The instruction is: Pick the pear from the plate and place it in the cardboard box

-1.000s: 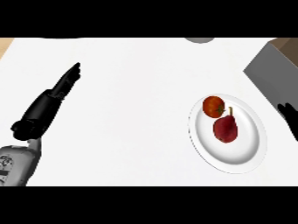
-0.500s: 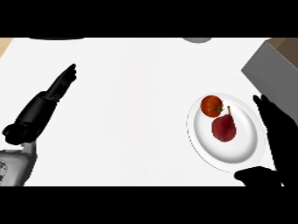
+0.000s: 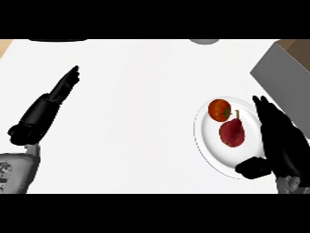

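Head view: we see the dark red pear [image 3: 232,133] lying on the round white plate [image 3: 214,157], touching a small red-orange tomato [image 3: 219,109] above it. Our right hand [image 3: 285,145] lies over the plate's right side, just beside the pear, fingers straight and released. The grey-sided cardboard box [image 3: 292,82] stands at upper right. Our left hand [image 3: 47,109] rests on the white surface [image 3: 137,100], fingers straight, holding nothing.

We're getting bright, flat, even light here, and the white surface [image 3: 137,113] is nearly blown out with no texture. Shadows are barely there, just a faint soft grey edge under the plate [image 3: 214,154]. Both black hands read as solid dark shapes with almost no highlights. No glare or edge warping.
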Motion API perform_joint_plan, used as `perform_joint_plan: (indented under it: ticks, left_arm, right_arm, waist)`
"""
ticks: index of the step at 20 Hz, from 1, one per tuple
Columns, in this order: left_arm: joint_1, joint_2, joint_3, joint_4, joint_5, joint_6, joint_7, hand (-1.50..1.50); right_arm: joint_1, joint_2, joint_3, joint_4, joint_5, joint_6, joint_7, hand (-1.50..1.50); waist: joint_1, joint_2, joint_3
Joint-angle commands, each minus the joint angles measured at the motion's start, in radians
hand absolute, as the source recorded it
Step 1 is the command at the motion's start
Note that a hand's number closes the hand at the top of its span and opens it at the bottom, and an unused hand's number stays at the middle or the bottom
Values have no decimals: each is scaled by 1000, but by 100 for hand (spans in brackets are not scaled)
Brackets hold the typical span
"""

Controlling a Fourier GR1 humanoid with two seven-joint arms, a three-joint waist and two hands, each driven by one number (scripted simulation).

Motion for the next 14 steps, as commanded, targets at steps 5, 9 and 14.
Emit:
perform_joint_plan:
  ticks: [5, 9, 14]
  left_arm:
    - [7, -45, 14, 36, -39, -21, -44, 0]
    - [-56, -49, 46, 8, -32, -25, 41, 0]
    - [1, -32, 79, -39, -21, -80, 28, 0]
  right_arm:
    - [-35, 66, -95, 148, 39, 12, -134, -150]
    - [72, 100, -56, 55, 88, 4, -142, -150]
    - [14, 156, -111, 181, 114, 8, -185, -150]
  waist:
    - [0, 0, 0]
    - [-5, -1, 0]
    - [0, -1, 0]
